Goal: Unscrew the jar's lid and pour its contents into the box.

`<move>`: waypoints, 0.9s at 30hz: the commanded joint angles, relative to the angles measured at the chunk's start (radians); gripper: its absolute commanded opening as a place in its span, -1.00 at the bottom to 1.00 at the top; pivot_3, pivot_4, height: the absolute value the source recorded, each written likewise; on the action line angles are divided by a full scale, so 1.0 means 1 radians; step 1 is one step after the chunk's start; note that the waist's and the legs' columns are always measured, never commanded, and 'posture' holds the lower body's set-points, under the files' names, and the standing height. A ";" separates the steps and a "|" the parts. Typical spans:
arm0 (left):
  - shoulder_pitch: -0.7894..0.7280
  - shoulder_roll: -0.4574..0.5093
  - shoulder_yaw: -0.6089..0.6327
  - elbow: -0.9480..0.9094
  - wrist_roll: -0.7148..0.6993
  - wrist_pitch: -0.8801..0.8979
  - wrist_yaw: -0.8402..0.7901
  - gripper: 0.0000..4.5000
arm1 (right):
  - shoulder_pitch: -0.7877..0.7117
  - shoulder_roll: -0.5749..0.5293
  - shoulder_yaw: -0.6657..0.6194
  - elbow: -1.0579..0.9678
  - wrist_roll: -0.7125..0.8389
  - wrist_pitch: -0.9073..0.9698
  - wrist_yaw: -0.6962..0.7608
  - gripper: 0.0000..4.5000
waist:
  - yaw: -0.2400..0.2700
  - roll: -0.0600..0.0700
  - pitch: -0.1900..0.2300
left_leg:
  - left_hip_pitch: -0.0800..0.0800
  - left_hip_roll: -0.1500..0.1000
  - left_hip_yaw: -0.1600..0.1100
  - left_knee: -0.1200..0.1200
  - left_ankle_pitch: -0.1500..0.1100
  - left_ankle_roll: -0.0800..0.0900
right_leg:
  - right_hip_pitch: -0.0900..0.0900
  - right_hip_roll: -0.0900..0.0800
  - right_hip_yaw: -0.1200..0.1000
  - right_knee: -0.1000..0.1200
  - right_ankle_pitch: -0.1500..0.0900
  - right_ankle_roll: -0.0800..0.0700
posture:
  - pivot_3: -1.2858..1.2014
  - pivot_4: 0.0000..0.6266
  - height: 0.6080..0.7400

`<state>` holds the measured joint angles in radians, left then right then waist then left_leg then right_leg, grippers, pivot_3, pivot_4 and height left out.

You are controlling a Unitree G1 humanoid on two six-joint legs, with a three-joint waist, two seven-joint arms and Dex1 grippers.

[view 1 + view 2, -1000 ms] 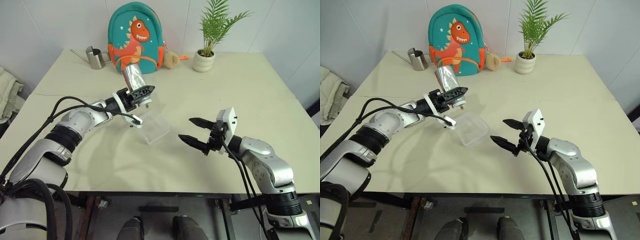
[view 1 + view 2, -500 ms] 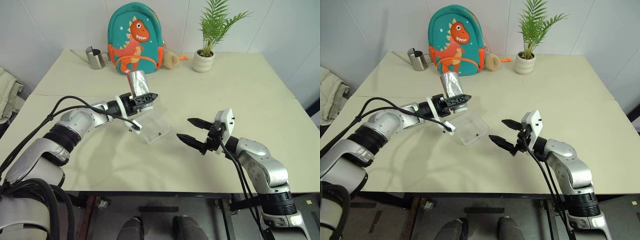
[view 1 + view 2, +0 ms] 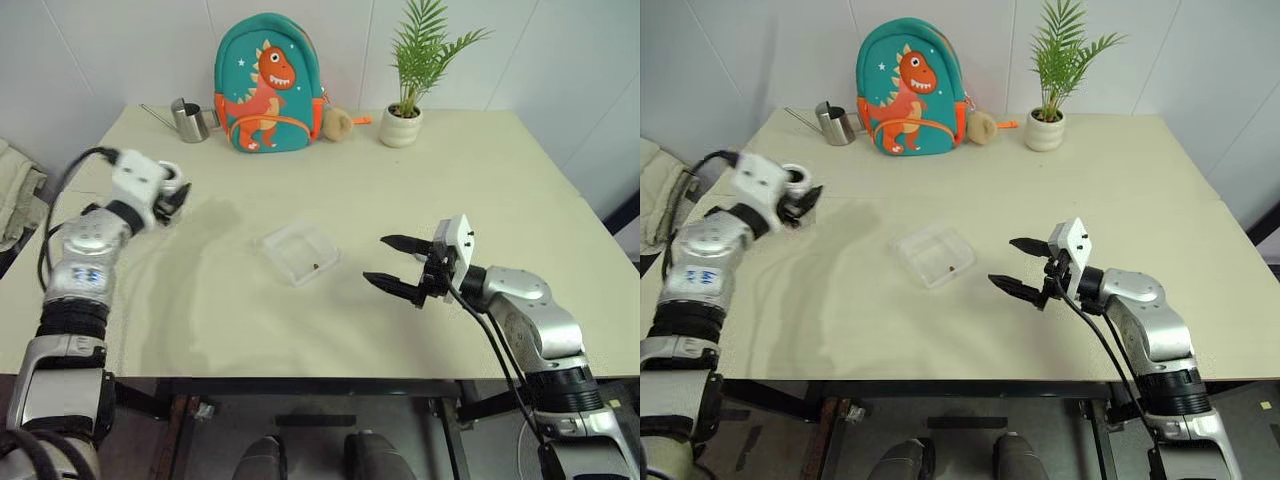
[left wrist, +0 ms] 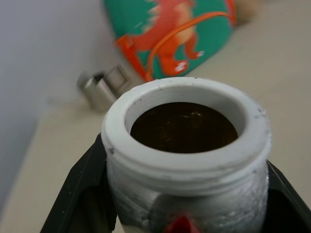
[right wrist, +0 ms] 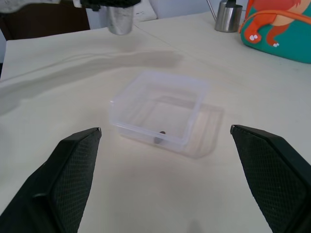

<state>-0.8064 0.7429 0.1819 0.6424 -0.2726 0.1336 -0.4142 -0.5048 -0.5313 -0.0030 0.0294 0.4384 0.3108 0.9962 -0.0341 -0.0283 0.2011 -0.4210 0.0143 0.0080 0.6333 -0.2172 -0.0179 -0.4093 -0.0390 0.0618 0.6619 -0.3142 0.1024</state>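
Observation:
My left gripper (image 3: 168, 200) hovers over the table's left side, shut on the jar (image 4: 187, 160). The jar stands upright with its white-rimmed mouth open and bare; its body is silvery with a red mark low on the side, and the inside looks dark. It also shows as a small white ring in the right eye view, jar (image 3: 796, 177). The lid is on the table, mostly hidden behind my right gripper. The box (image 3: 298, 252), a clear square tray, lies mid-table with a small dark bit (image 5: 160, 133) inside. My right gripper (image 3: 400, 266) is open to the right of the box, pointing at it, with nothing between its fingers.
A teal dinosaur backpack (image 3: 265, 85), a steel watering can (image 3: 188, 118), a small plush (image 3: 337, 122) and a potted plant (image 3: 405, 125) line the table's far edge. A folded cloth (image 3: 15, 195) lies beyond the left edge.
My left arm has swung the jar away from above the box to the table's left side and turned it upright. The right gripper has stayed open beside the box.

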 commanded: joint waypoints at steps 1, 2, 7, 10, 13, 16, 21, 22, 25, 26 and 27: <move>0.015 -0.001 0.160 -0.048 -0.146 0.184 0.015 0.05 | -0.033 -0.003 -0.008 0.025 -0.005 -0.040 0.028 0.99 | 0.002 0.000 0.000 | 0.000 0.000 -0.001 0.000 0.000 0.000 | 0.000 0.000 0.000 0.000 0.000 0.000 | 0.03 -0.52 1.00; 0.041 0.003 0.167 -0.053 -0.122 0.167 0.033 0.05 | -0.040 0.000 -0.008 0.033 -0.008 -0.045 0.031 0.99 | 0.003 0.000 0.000 | 0.000 0.000 -0.001 0.000 0.000 0.000 | 0.000 -0.001 0.000 0.000 0.000 0.000 | 0.03 -0.52 1.00; 0.204 -0.025 0.235 -0.075 -0.082 -0.030 0.053 0.05 | -0.066 0.019 0.000 0.070 -0.024 -0.075 0.046 0.99 | 0.002 -0.001 0.000 | 0.000 0.000 -0.001 -0.001 0.000 -0.001 | 0.000 -0.005 0.001 -0.001 0.000 0.000 | 0.03 -0.52 1.00; 0.272 -0.062 0.255 -0.074 -0.093 -0.086 0.026 0.05 | -0.081 0.023 0.003 0.091 -0.034 -0.087 0.054 0.99 | 0.005 -0.001 -0.001 | 0.000 0.000 -0.001 -0.002 0.000 -0.001 | 0.000 -0.005 0.001 -0.001 0.000 0.000 | 0.03 -0.52 1.00; 0.301 -0.065 0.241 -0.061 -0.059 -0.112 0.025 0.05 | -0.090 0.025 0.003 0.100 -0.038 -0.091 0.059 0.99 | 0.005 -0.002 -0.001 | 0.000 0.001 -0.001 -0.002 0.000 -0.001 | 0.000 -0.006 0.000 -0.002 0.001 -0.001 | 0.03 -0.52 1.00; 0.317 -0.079 0.256 -0.058 -0.070 -0.136 0.020 0.21 | -0.098 0.026 0.001 0.100 -0.036 -0.085 0.061 1.00 | 0.006 -0.003 -0.002 | 0.000 0.000 -0.003 -0.002 0.000 -0.001 | 0.000 -0.006 0.000 -0.002 0.001 -0.001 | 0.03 -0.52 1.00; 0.361 -0.088 0.279 -0.087 -0.104 -0.137 -0.005 0.88 | -0.103 0.028 0.003 0.094 -0.036 -0.076 0.065 1.00 | 0.003 -0.003 -0.002 | 0.001 0.000 -0.008 -0.004 0.000 -0.001 | 0.000 -0.007 0.001 -0.003 0.001 -0.001 | 0.03 -0.52 1.00; 0.370 -0.086 0.285 -0.099 -0.110 -0.130 -0.008 0.99 | -0.103 0.028 0.004 0.090 -0.036 -0.074 0.065 1.00 | 0.002 -0.003 -0.002 | 0.000 0.000 -0.008 -0.004 0.000 -0.001 | -0.001 -0.007 0.001 -0.003 0.001 -0.001 | 0.03 -0.52 1.00; 0.424 -0.067 0.305 -0.170 -0.138 -0.088 -0.039 0.99 | -0.096 0.028 0.003 0.071 -0.030 -0.064 0.063 1.00 | 0.000 -0.003 -0.002 | 0.000 0.001 -0.008 -0.005 -0.001 -0.002 | -0.001 -0.006 0.001 -0.004 0.001 -0.001 | 0.03 -0.52 1.00; 0.440 -0.061 0.309 -0.186 -0.138 -0.077 -0.041 0.99 | -0.094 0.027 0.002 0.066 -0.029 -0.062 0.063 1.00 | 0.000 -0.003 -0.002 | 0.000 0.001 -0.008 -0.005 -0.001 -0.002 | -0.001 -0.006 0.001 -0.004 0.001 -0.001 | 0.03 -0.52 1.00; 0.479 -0.046 0.322 -0.224 -0.144 -0.056 -0.056 0.99 | -0.090 0.025 0.002 0.060 -0.026 -0.059 0.066 1.00 | 0.000 -0.003 -0.002 | 0.000 0.001 -0.008 -0.005 -0.001 -0.002 | -0.001 -0.006 0.001 -0.004 0.001 -0.001 | 0.03 -0.52 1.00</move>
<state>-0.3644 0.6572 0.4628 0.4958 -0.3948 0.0590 -0.4503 -0.5838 -0.5009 0.0064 0.1382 0.3967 0.2478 1.0566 -0.0342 -0.0310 0.1994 -0.4206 0.0155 -0.0004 0.6281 -0.2180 -0.0195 -0.4103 -0.0456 0.0627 0.6576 -0.3136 0.1015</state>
